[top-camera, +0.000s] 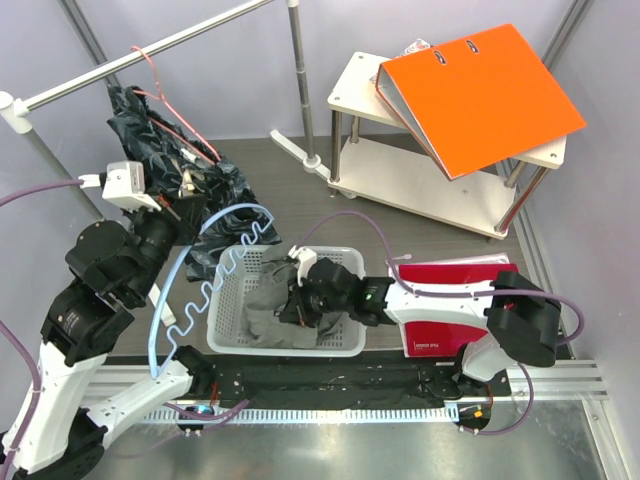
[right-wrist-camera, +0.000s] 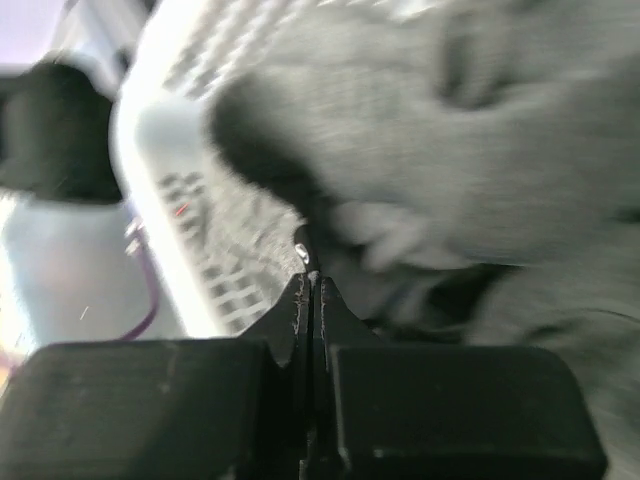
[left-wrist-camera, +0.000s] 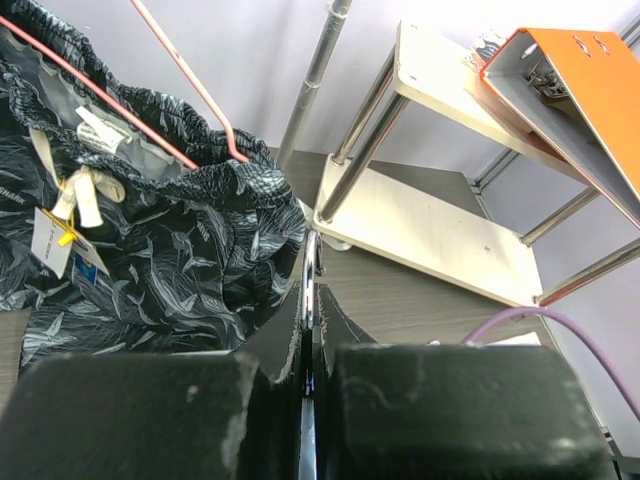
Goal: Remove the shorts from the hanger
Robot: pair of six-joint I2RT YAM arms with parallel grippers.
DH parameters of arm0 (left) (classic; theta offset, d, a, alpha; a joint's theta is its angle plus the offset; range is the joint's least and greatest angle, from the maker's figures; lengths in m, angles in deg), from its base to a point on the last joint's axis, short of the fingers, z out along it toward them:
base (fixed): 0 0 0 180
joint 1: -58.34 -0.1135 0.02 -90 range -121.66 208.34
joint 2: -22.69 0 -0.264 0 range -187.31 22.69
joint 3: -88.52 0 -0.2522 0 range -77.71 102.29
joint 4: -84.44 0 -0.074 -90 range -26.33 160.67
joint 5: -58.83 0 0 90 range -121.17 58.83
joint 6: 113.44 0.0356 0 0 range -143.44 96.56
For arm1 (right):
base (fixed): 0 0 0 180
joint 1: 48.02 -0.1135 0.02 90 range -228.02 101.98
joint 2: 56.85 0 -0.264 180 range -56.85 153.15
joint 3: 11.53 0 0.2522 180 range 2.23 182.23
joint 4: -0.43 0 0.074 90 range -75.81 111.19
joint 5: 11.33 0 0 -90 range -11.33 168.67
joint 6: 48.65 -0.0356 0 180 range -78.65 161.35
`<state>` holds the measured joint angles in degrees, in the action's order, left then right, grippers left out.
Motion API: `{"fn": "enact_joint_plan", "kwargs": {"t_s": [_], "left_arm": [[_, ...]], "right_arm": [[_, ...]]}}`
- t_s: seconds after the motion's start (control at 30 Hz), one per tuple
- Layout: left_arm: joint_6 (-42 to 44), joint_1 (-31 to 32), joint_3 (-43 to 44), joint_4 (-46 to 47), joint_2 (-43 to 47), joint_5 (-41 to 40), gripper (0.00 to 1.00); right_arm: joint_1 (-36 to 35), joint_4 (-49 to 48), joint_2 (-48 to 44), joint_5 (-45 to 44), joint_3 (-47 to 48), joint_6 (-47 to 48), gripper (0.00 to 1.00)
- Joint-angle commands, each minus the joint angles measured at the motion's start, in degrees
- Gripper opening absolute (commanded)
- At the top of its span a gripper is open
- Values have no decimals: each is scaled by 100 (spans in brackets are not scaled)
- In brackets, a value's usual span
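Dark leaf-patterned shorts (top-camera: pixel 165 150) hang from a pink wire hanger (top-camera: pixel 165 100) on the rail at the far left. In the left wrist view the shorts (left-wrist-camera: pixel 150 230) fill the left side, with the hanger (left-wrist-camera: pixel 190 90) across their waistband and tags. My left gripper (top-camera: pixel 185 195) is at the shorts' right edge, jaws shut (left-wrist-camera: pixel 310 290); a thin shiny strip shows in the slit. My right gripper (top-camera: pixel 297 300) is shut (right-wrist-camera: pixel 310 280), its tips down in a grey garment (right-wrist-camera: pixel 450 150) inside the white basket (top-camera: pixel 290 350).
A light blue hanger (top-camera: pixel 195 290) is held in my left gripper. The metal rail (top-camera: pixel 150 55) and its upright pole (top-camera: pixel 300 80) stand at the back. A white two-tier shelf (top-camera: pixel 440 180) holds an orange binder (top-camera: pixel 480 90). A red-and-white binder (top-camera: pixel 450 300) lies to the right.
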<state>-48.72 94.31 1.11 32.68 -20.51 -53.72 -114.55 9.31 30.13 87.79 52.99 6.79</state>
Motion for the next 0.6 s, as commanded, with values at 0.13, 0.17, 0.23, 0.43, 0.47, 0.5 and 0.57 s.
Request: {"fn": "enact_joint_plan", "kwargs": {"t_s": [0.13,0.17,0.23,0.43,0.47,0.5,0.57], "left_arm": [[-170,-19,124,170,66,13,0],[-179,-19,107,187,57,13,0],[-223,-19,63,223,5,-13,0],[-513,-19,63,354,-188,-592,0],[-557,-19,63,381,-224,-637,0],[-583,-19,54,416,-267,-663,0],[-636,-19,71,512,-399,-672,0]], "right_arm": [[912,381,361,-1194,-128,-297,1],[930,566,477,-1211,-67,-227,3],[922,1049,740,-1221,109,-42,12],[729,1656,119,-1474,249,134,62],[676,1840,-170,-1588,363,178,75],[606,2216,-303,-1711,643,231,82],[378,2587,-654,-2116,943,345,99]]}}
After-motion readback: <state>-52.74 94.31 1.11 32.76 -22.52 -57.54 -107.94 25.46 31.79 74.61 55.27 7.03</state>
